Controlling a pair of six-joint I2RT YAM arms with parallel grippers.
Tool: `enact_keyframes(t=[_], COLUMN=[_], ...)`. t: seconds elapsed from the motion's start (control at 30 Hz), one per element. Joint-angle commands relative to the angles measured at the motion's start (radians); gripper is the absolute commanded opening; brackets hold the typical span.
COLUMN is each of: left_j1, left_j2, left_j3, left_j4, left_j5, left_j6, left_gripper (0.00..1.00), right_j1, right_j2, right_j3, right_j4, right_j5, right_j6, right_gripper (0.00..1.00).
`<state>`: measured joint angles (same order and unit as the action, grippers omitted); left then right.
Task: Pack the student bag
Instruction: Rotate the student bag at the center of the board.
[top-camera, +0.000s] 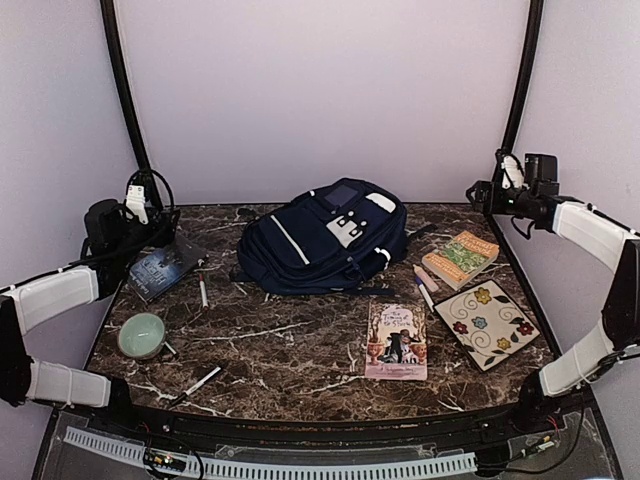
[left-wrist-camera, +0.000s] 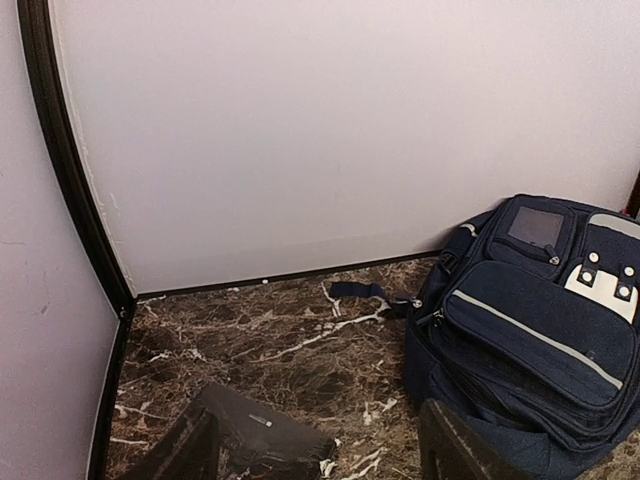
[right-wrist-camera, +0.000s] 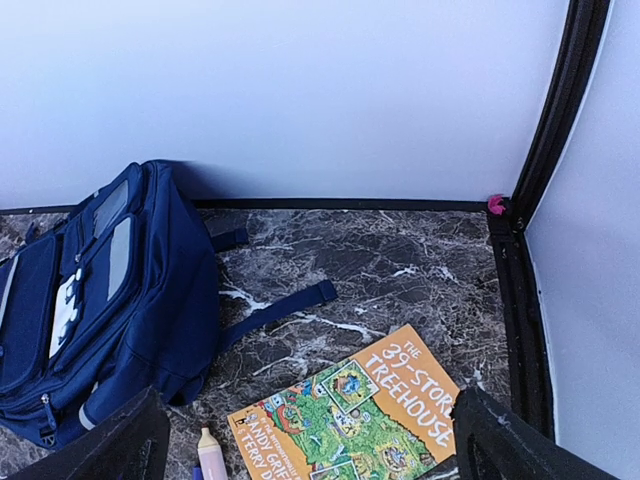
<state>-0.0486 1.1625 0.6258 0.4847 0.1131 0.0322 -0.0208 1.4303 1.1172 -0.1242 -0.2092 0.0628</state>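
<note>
Wrist views: left gripper, right gripper jaws wide, empty.

From high behind the near edge, the top camera overlooks the whole dark marble table. Wrist cameras sit low at opposite sides, angled inward; all share the large navy-blue fabric backpack.

A robot test booth in some lab, I'd say, not a home: plain white panels box in a dark marbled surface. A black corner post stands just behind the left tool and another behind the right tool, both on white-sleeved arms.
</note>
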Motion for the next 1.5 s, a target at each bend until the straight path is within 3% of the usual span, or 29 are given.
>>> enact_keyframes(t=[0.0,0.17,0.27,0.43,0.57,0.83,1.07,1.17,1.47], left_j1=[-0.010,-0.060,-0.100,-0.139,-0.179,-0.205,-0.205,-0.205,-0.205], left_j2=[-0.005,0.040,0.105,0.193,0.209,0.297,0.425,0.493,0.568], left_j3=[0.019,0.093,0.196,0.306,0.293,0.304,0.338,0.368,0.403], left_j4=[0.011,-0.109,-0.250,-0.411,-0.404,-0.464,-0.425,-0.386,-0.265], left_j5=[0.062,0.063,0.067,0.143,0.123,0.055,0.027,0.033,0.014], left_j6=[-0.017,-0.071,-0.173,-0.407,-0.477,-0.473,-0.487,-0.482,-0.552], left_gripper=[0.71,0.67,0.62,0.60,0.63,0.68,0.64,0.57,0.56], right_j1=[-0.007,0.015,0.088,0.207,0.255,0.317,0.343,0.343,0.344], right_j2=[0.011,0.055,0.074,0.091,0.153,0.283,0.261,0.247,0.249], right_j3=[0.006,0.060,0.095,0.095,0.093,0.098,-0.016,-0.007,-0.013], right_j4=[0.043,-0.025,-0.070,-0.046,0.002,0.049,0.059,0.033,0.029], right_j5=[-0.036,-0.265,-0.262,-0.227,-0.231,-0.237,-0.194,-0.204,-0.228], right_j6=[0.027,-0.101,-0.156,-0.231,-0.221,-0.186,-0.287,-0.294,-0.296], right_gripper=[0.99,0.88,0.80,0.76,0.74,0.69,0.68,0.68,0.69])
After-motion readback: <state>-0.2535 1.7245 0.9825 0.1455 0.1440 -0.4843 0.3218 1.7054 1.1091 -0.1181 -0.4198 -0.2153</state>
